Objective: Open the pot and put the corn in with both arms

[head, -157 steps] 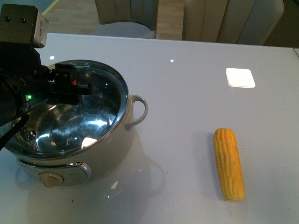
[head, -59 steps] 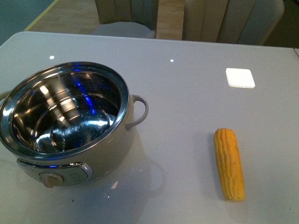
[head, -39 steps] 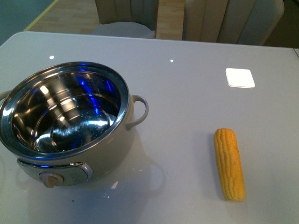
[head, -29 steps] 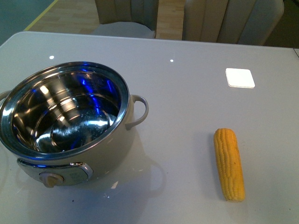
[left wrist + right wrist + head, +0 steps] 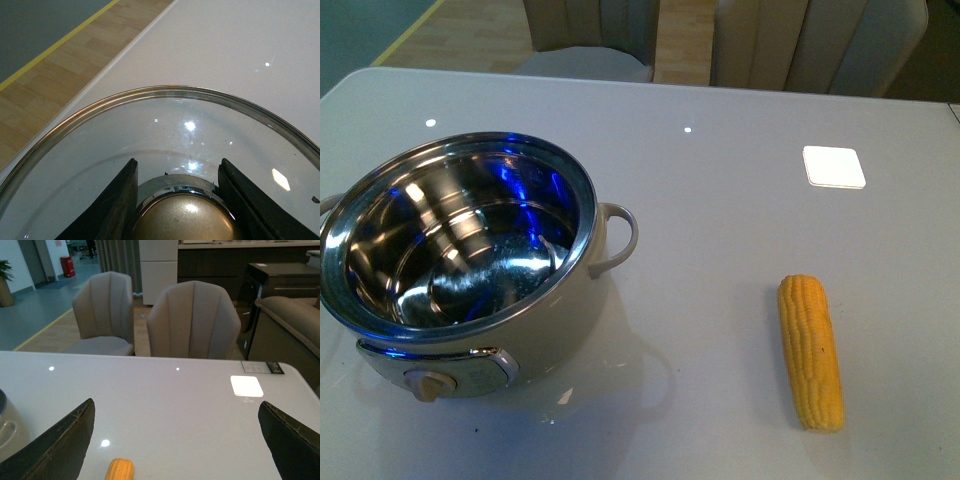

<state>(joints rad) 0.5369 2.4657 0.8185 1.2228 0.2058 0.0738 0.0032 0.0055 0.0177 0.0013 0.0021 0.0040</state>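
Observation:
The cream pot (image 5: 460, 262) stands open at the table's left, its shiny steel inside bare, a loop handle (image 5: 613, 238) on its right side. The yellow corn (image 5: 810, 350) lies lengthwise on the table at the right, apart from the pot. No arm shows in the front view. In the left wrist view my left gripper (image 5: 179, 200) is shut on the brass knob (image 5: 182, 220) of the glass pot lid (image 5: 165, 130), over the table near its edge. My right gripper (image 5: 175, 440) hangs wide open above the table, with the corn's tip (image 5: 120, 470) below it.
A white square patch (image 5: 834, 166) lies on the table at the back right. Two beige chairs (image 5: 192, 320) stand behind the far edge. Wooden floor with a yellow line (image 5: 55, 45) lies beyond the table's left edge.
The left arm with the lid has left the front view, leaving the pot uncovered. Blue reflections shift inside the pot. The corn has not moved.

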